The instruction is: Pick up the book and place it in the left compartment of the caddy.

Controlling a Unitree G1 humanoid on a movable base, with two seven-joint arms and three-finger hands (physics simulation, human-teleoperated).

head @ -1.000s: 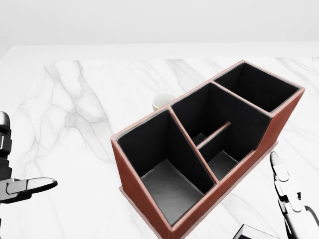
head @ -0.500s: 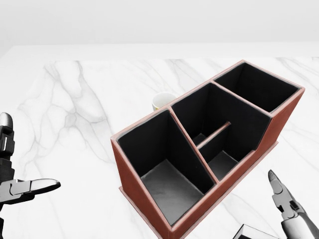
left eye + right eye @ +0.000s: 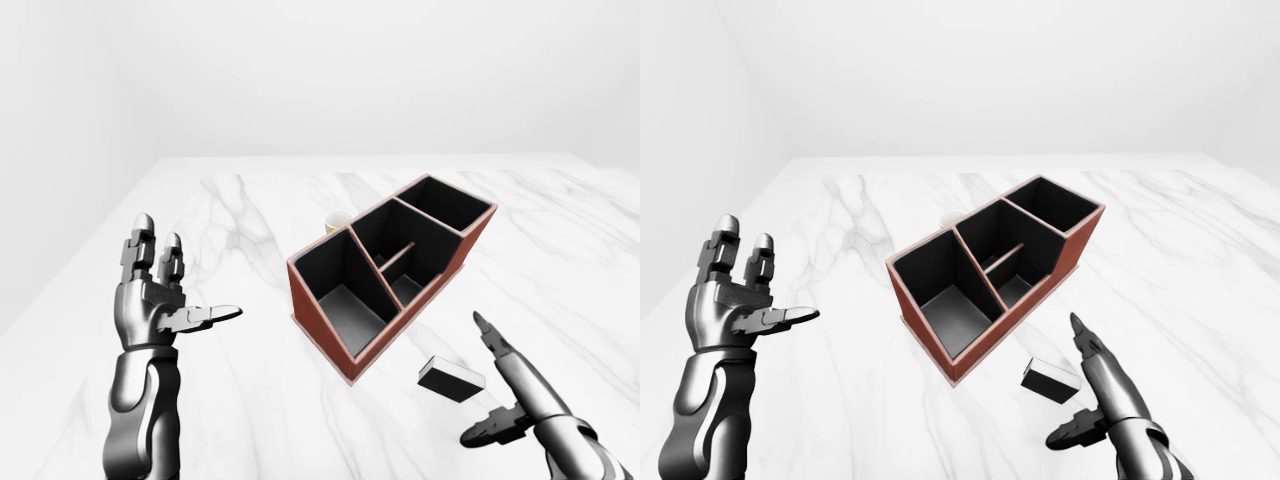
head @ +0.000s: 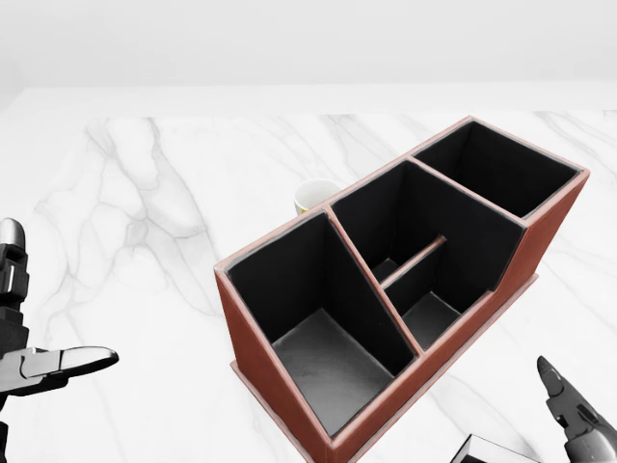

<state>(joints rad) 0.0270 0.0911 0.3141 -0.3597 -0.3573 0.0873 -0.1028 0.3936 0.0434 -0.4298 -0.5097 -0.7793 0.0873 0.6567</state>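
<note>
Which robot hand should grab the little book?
Probably the right hand: it hangs open right beside the book on the marble table. The left hand is open too, far across the caddy.

left hand [image 3: 155,300] raised, right hand [image 3: 520,395] low, fingers spread

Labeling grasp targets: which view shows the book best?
The left-eye view: the book lies whole on the marble table, beside the caddy, just left of the right robot hand. The right-eye view shows it nearly as well. The head view catches only a corner at its bottom edge.
</note>
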